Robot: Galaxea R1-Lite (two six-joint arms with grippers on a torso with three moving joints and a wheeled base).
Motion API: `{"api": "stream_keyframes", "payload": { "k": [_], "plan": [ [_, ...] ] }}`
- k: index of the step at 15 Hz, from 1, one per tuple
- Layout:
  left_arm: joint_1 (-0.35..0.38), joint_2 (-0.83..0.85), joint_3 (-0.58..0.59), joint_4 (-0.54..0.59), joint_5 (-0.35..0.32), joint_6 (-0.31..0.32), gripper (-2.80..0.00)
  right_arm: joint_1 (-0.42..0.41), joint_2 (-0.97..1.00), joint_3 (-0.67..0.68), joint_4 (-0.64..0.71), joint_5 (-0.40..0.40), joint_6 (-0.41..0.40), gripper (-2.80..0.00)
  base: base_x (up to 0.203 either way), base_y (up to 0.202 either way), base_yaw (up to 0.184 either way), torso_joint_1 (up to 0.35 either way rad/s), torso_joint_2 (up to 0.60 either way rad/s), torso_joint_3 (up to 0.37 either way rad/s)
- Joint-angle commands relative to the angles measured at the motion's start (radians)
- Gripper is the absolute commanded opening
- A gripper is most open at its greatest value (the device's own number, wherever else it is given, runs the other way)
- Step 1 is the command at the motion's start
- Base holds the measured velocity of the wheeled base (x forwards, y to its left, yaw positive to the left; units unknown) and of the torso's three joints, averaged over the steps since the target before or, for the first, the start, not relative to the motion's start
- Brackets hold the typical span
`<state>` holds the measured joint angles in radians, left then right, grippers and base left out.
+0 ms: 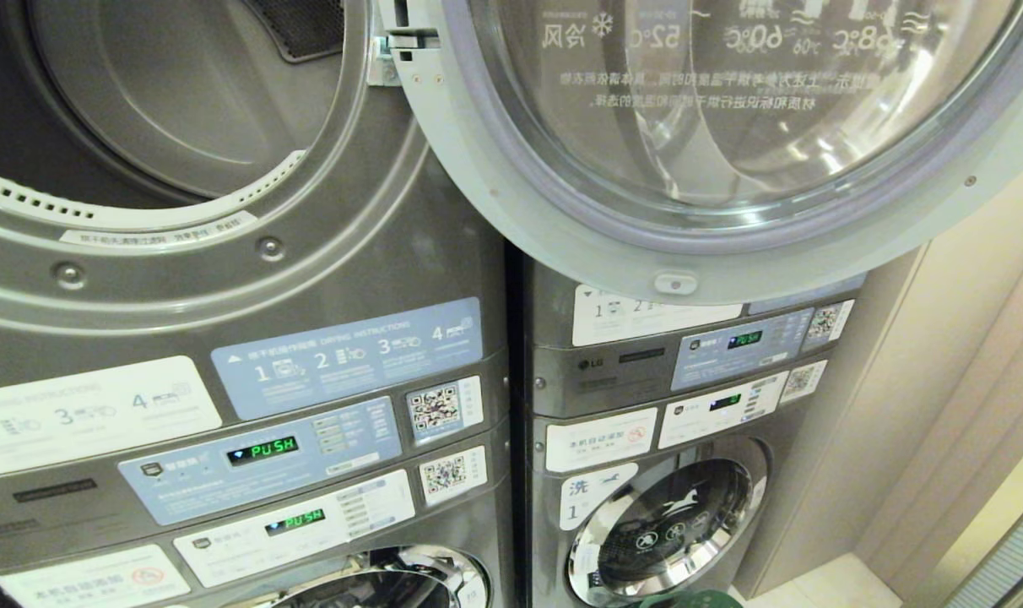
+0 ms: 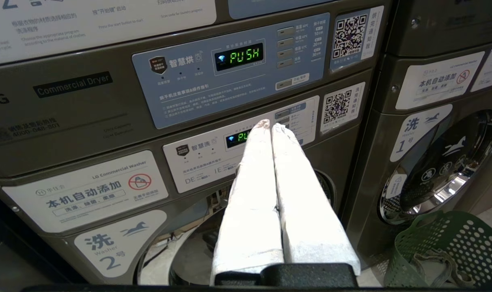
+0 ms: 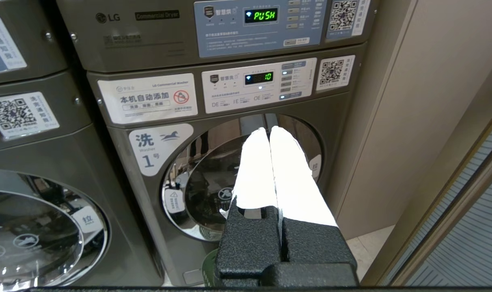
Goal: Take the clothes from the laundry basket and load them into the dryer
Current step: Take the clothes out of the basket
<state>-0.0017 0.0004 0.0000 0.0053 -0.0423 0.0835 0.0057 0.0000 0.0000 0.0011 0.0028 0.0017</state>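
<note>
Dryer [image 1: 165, 160] doorway open, door [image 1: 731, 127] beside.

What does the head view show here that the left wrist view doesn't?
Only the head view shows the open dryer drum on the left stack and its round glass door swung out to the right. Only the left wrist view shows the left pincer, shut and empty, and the green laundry basket on the floor by the right-hand washer. Both show the dryer control panel reading PUSH, with the QR stickers beside it.
</note>
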Motion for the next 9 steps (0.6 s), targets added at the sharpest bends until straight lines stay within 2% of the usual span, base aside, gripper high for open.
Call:
{"api": "stream_keyframes", "payload": {
  "k": [1,4,6,9],
  "plan": [
    [0.000,-0.002,0.002,0.001,0.001,-0.005,-2.80,0.000,0.000,0.000,0.000,0.000,0.000,-2.80,0.000,0.000,0.000,-0.060,0.14,0.073],
    [0.000,-0.002,0.002,-0.002,0.028,-0.031,-2.80,0.000,0.000,0.000,0.000,0.000,0.000,-2.80,0.000,0.000,0.000,-0.059,0.13,0.067],
    [0.000,-0.002,0.002,-0.004,0.040,-0.074,-2.80,0.000,0.000,0.000,0.000,0.000,0.000,-2.80,0.000,0.000,0.000,-0.061,0.14,0.058],
    [0.000,-0.002,0.002,-0.004,0.042,-0.077,-2.80,0.000,0.000,0.000,-0.001,0.000,0.000,-2.80,0.000,0.000,0.000,-0.061,0.14,0.073]
  ]
}}
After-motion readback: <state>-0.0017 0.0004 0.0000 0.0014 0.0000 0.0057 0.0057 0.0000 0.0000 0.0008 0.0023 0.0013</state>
